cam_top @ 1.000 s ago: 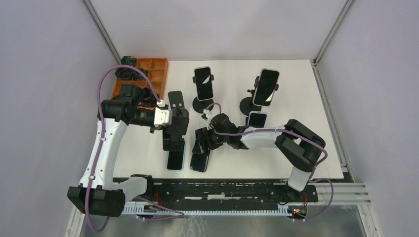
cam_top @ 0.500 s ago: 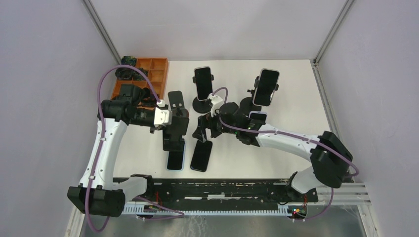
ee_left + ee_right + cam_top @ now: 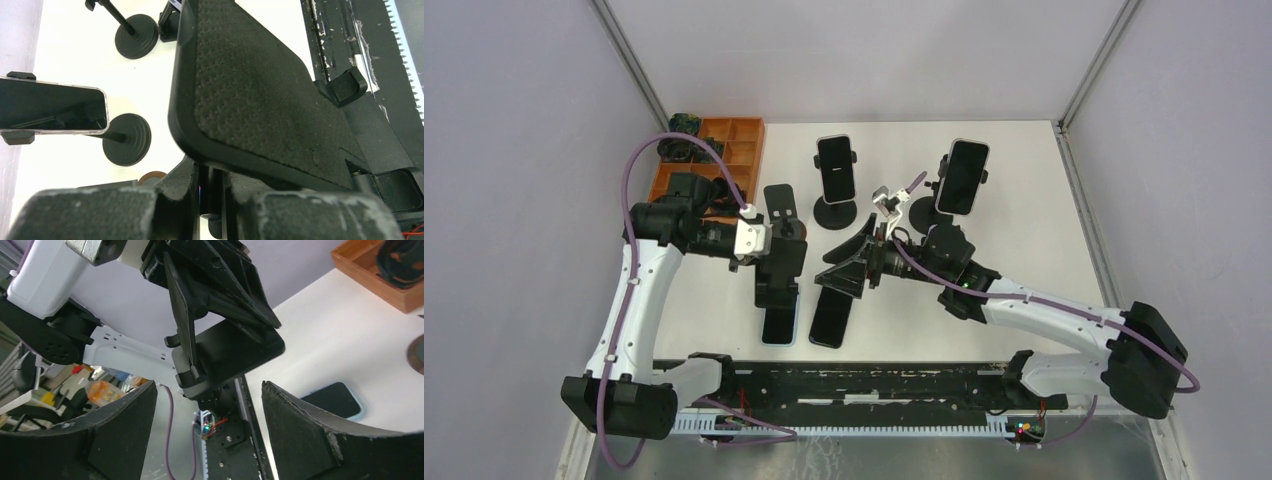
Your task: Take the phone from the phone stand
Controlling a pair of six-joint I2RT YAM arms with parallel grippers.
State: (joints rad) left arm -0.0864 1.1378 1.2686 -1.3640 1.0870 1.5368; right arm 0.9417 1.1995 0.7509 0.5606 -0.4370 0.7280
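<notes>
Right tool (image 3: 836, 270) risen off phone (image 3: 830, 318), gaping; left tool (image 3: 786, 240) clamps stand (image 3: 777, 203).

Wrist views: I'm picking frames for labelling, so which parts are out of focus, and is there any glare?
Left wrist: the left gripper is a close blur, the black textured phone stand sharp, and the clamped phone carries reflections on its glossy screen. Right wrist: the right gripper reads slightly soft at the edges, with the white table bright, nearly washed out.

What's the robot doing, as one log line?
left tool: shut on phone stand | right tool: open, empty | phone: flat on table
</notes>
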